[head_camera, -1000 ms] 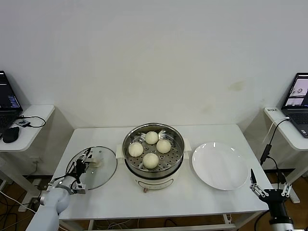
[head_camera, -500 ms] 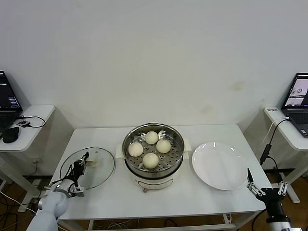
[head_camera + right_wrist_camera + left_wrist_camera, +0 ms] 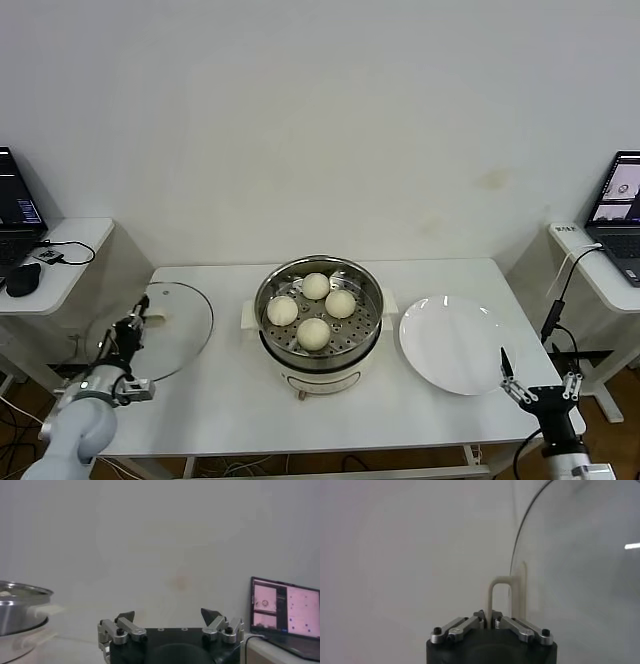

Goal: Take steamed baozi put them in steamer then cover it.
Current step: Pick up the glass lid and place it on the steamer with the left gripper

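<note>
The round clear glass cover (image 3: 170, 314) is clamped by its cream handle (image 3: 501, 597) in the left hand (image 3: 128, 330), for placing on the shiny steel steamer (image 3: 318, 312); the right hand (image 3: 538, 385) is kept apart, idle.

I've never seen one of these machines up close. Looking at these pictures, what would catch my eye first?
Probably the shiny steamer in the middle of the white table, with four pale steamed baozi sitting on its perforated tray. To its left, the robot's left hand is shut on the handle of the clear glass cover, tilted up off the table. A bare white plate lies on the right.
</note>
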Controlling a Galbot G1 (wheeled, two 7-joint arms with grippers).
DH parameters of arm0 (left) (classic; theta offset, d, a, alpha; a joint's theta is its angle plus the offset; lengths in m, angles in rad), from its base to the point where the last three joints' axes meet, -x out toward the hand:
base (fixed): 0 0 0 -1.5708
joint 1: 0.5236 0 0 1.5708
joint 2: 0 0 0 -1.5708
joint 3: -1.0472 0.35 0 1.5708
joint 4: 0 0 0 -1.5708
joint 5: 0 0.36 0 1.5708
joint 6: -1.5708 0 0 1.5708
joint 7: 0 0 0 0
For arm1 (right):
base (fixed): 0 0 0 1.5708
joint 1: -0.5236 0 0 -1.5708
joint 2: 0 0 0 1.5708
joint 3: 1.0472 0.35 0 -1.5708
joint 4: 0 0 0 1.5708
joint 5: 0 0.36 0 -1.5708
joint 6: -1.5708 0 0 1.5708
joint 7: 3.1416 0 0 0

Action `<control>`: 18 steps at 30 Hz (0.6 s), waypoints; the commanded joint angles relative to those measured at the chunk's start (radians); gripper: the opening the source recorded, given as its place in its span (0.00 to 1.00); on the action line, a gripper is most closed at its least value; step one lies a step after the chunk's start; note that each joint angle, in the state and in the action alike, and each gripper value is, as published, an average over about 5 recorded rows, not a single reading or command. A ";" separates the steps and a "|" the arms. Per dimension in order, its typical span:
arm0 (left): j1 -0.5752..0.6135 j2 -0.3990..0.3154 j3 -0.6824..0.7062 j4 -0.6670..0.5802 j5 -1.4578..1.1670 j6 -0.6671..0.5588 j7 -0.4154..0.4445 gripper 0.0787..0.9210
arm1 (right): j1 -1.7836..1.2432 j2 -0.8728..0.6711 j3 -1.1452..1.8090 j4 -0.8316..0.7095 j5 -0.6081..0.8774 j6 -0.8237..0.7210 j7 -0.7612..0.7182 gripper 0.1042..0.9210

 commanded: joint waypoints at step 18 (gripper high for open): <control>-0.217 0.049 0.555 -0.393 -0.135 0.428 0.164 0.08 | 0.026 0.110 -0.050 -0.067 -0.286 0.061 0.054 0.88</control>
